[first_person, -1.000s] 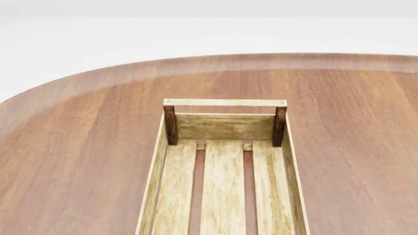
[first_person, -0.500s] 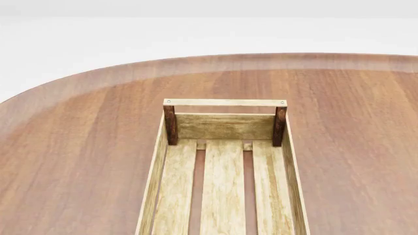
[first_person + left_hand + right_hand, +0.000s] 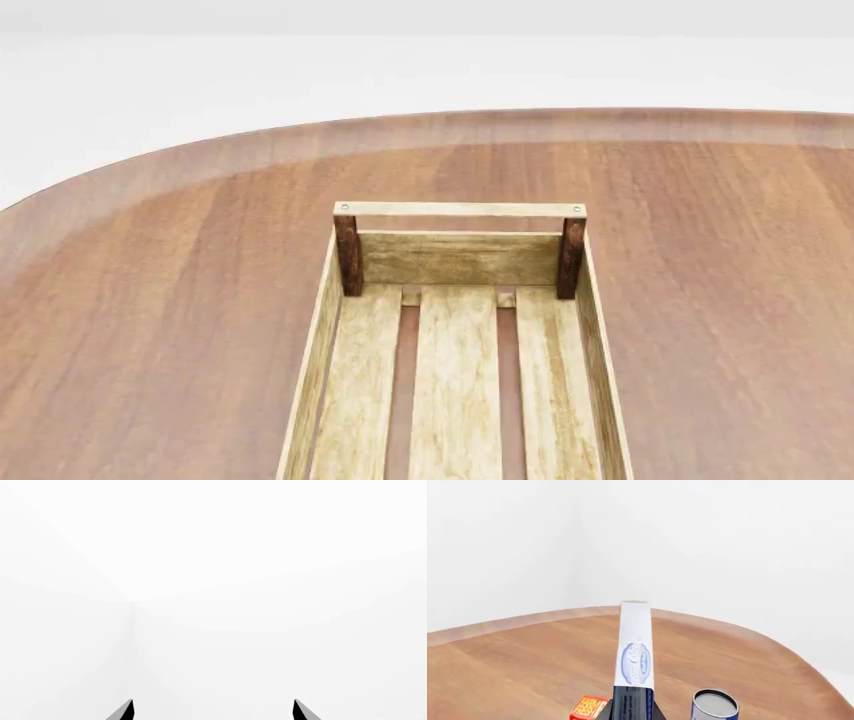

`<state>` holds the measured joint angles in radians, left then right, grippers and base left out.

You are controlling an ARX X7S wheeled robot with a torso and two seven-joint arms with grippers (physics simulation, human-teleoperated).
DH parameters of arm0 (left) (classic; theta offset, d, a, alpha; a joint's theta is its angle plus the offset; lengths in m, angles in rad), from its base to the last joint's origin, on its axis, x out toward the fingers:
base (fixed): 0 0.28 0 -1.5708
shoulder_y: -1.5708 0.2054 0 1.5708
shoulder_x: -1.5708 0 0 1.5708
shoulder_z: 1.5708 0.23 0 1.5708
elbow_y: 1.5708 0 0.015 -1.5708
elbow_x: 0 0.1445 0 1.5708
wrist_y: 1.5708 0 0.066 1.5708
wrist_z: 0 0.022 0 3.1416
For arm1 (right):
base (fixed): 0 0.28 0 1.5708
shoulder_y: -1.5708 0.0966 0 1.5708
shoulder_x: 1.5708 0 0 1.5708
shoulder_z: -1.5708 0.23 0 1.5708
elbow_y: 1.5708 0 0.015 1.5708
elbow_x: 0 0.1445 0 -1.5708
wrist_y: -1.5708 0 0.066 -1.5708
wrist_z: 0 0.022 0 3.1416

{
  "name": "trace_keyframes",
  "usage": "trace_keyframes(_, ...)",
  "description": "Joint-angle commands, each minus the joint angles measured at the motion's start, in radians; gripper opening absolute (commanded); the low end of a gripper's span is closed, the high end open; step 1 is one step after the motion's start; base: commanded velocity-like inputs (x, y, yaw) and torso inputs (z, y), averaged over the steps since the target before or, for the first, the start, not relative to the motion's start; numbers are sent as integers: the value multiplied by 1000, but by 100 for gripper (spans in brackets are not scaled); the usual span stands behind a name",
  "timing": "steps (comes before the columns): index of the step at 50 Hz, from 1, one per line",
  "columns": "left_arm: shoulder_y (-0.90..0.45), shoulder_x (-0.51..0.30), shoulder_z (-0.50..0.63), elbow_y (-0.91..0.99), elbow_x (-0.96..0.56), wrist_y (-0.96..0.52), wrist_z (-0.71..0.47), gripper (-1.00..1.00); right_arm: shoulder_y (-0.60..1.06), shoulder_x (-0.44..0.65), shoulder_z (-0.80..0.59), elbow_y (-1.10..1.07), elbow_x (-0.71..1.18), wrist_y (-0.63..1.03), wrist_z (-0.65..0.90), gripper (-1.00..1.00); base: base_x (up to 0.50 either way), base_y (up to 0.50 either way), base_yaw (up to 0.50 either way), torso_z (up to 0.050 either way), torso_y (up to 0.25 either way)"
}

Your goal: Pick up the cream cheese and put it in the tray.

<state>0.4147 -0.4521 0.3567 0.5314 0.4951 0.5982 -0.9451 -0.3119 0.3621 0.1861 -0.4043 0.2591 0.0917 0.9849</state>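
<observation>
In the right wrist view my right gripper [image 3: 633, 710] is shut on the cream cheese [image 3: 635, 650], a flat white box with a blue oval logo, held on edge above the brown table [image 3: 514, 670]. The tray [image 3: 457, 380], a light-wood slatted crate with dark corner posts and a handle bar, lies lengthwise in the head view and nothing lies in its visible part. My left gripper [image 3: 213, 711] is open, its two fingertips wide apart against plain white. Neither gripper nor the cream cheese shows in the head view.
In the right wrist view a red-orange box [image 3: 587, 708] and a blue can with a grey lid [image 3: 714, 705] stand on the table below the held box. The table's curved far edge [image 3: 441, 125] runs behind the tray.
</observation>
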Motion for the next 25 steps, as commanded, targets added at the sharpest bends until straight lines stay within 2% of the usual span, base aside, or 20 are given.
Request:
trace_keyframes(1, 4, -4, -2, 3, 3, 2, -8, 100, 74, 50, -42, -97, -77, 124, 22, -100, 0, 0, 0, 0, 0)
trace_keyframes(19, 1, -7, 0, 3, 2, -2, -13, 100, 247, 99, -116, -159, -65, 294, -13, -100, 0, 0, 0, 0, 1)
trace_keyframes(25, -1, -8, 1, 1, 2, -3, -14, 100, 326, 114, -178, -148, -76, 349, -38, -100, 0, 0, 0, 0, 0)
